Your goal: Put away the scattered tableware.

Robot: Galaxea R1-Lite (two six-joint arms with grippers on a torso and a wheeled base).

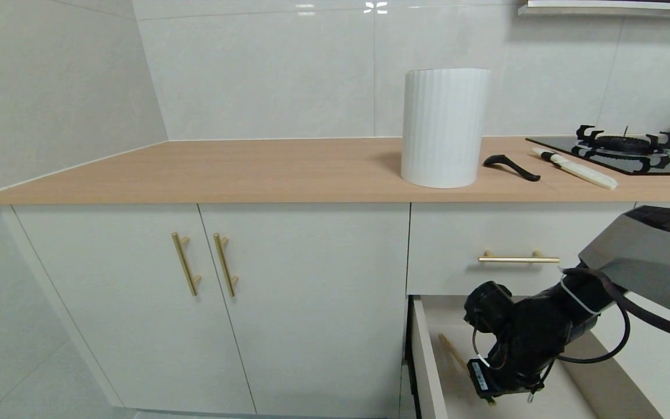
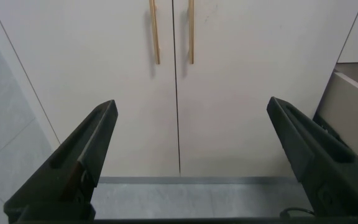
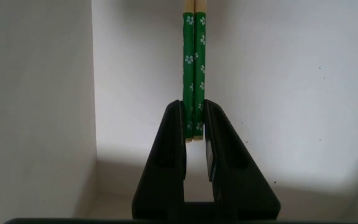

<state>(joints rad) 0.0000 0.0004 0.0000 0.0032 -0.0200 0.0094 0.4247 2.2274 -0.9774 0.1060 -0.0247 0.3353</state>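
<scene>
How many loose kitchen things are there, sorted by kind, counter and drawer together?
Chopsticks: 2
Black utensil: 1
White knife: 1
White ribbed canister: 1
Total: 5

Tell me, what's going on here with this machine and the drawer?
The robot is tidying tableware. Its right tool is shut on a pair of green flowered chopsticks and is down inside the open drawer below the counter. The left tool hangs open and empty in front of the cupboard doors. On the counter, beside a white canister, a black utensil and a white knife are not yet put away.
</scene>
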